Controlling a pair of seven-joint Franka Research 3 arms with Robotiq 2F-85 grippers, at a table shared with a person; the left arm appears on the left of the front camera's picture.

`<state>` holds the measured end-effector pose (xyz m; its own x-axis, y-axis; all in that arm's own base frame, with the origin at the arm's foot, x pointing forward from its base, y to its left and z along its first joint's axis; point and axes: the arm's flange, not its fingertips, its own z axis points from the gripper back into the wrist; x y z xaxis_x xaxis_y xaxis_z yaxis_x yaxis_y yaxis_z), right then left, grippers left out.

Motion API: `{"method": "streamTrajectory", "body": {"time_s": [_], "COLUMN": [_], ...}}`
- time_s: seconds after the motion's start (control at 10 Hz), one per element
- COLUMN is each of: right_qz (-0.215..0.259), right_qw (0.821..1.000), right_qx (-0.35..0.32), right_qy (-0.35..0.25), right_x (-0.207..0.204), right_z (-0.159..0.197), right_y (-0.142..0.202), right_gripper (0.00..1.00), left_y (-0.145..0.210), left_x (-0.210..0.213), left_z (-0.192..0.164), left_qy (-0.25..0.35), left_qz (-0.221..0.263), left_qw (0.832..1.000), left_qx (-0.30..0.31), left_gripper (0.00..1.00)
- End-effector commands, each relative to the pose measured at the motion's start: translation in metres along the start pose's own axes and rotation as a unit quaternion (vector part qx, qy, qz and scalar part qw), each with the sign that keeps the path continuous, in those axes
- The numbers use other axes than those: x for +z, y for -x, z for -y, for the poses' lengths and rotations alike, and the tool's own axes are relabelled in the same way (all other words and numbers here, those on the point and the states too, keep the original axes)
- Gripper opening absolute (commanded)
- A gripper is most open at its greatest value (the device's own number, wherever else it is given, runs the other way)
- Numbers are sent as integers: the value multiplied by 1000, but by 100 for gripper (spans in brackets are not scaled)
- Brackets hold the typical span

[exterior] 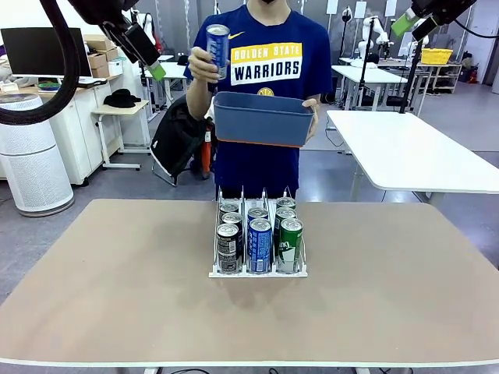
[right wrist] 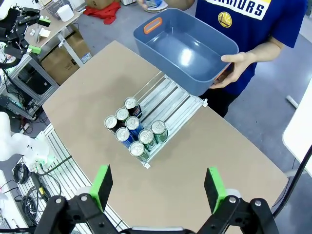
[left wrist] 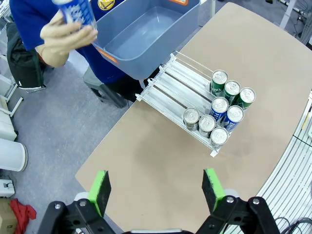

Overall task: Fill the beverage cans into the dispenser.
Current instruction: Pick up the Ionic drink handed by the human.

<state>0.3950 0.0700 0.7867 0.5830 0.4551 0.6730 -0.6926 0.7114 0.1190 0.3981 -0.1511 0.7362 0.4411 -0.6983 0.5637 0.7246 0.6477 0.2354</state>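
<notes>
Cans first: eight slim aluminium beverage cans (exterior: 260,245) stand upright at the near end of the white metal three-lane dispenser (left wrist: 170,83), mid-way across the tan surface (exterior: 117,296). Black ones are in the lane on the robot's left, blue in the middle, green on the right. They're packed touching front-to-back, prob. because the lanes feed toward the robot's end. Outer lanes hold three each, the middle only two, so the far part of every lane is bare. Person at the far side holds one more blue can (exterior: 218,47) up in one hand (exterior: 201,66), above & just beside the blue-grey rectangular plastic bin (exterior: 261,117), which is gripped at its side w/ the other hand (exterior: 310,109). Bin looks empty in both wrist views, so that can is likely the last, & by colour it belongs in the middle lane. Bin is held off the surface behind the rack, leaving the lanes' far end reachable. As for the arms, left fingers (left wrist: 101,190) & right fingers (right wrist: 103,183) are spread wide w/ nothing btwn them, high over the surface, well apart from rack & cans. My read: they wait clear so the person can load or hand over the can.
</notes>
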Motion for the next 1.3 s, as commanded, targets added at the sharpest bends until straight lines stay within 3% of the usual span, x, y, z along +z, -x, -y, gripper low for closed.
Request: {"method": "streamTrajectory", "body": {"time_s": [0.0,1.2], "right_qz": [0,0], "right_qw": [1000,1000], "right_qx": [0,0], "right_qy": [-3,-3], "right_x": [0,0], "right_z": [-2,-2], "right_y": [3,3], "right_gripper": [100,100], "left_y": [2,2], "left_x": [-1,-1], "left_z": [0,0], "left_qy": [1,1], "left_qz": [-1,-1], "left_qw": [1000,1000], "left_qx": [0,0], "left_gripper": [100,100]}}
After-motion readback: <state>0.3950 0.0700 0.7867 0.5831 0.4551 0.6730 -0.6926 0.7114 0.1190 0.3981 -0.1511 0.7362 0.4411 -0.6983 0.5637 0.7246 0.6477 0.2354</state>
